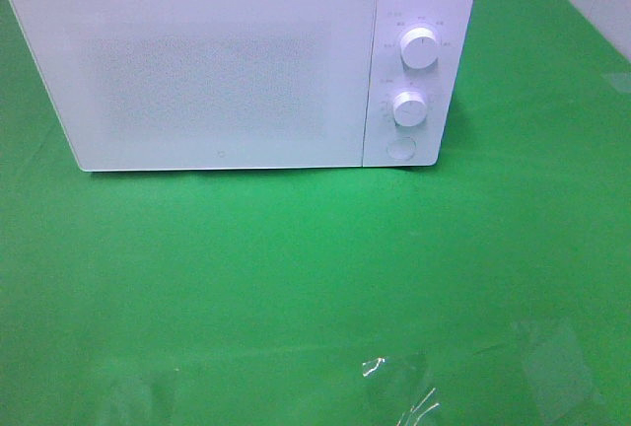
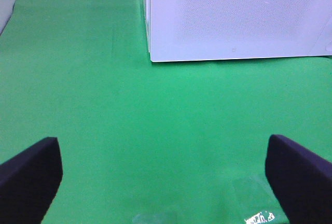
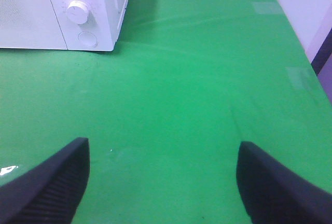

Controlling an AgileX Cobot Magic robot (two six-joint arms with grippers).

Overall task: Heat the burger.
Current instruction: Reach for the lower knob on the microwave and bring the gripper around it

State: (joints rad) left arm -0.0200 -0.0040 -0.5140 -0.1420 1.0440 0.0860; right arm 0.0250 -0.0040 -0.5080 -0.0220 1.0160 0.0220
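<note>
Since the burger shows up in none of the three views, I can't give its bearing from either gripper, its orientation, or which arm is nearer to it. Either it's behind the closed door [image 1: 192, 76] of the microwave [image 1: 246, 66] or it's off-frame. The door panel is opaque white with a dot pattern, and nothing reads through it.

Left gripper [image 2: 163, 154]: jaws spread wide, nothing between them but green cloth [image 2: 155, 115]. Right gripper [image 3: 163, 154]: same, spread and empty. Neither arm appears in the high view, so both sit back on the near side of the table.

What can be fixed:
- The microwave's long axis runs left-right across the far part of the cloth, with the door facing the arms.
- The control strip is at its right end: upper knob [image 1: 420, 50], lower knob [image 1: 408, 108], round button [image 1: 400, 146] beneath.
- The left wrist camera looks at the door's lower left corner. The right wrist camera looks at the lower knob and button end.
- So the right arm is nearer the controls and the left is nearer the door's far edge. Both are well apart from the box.

My read: the next move depends on where the burger is. If it's inside, only a knob needs turning, which is a right-arm job. If not, the door has to open first, probably via the round button, and the burger has to be located.

Glinting clear tape patches [image 1: 394, 391] near the front edge aren't task items.
</note>
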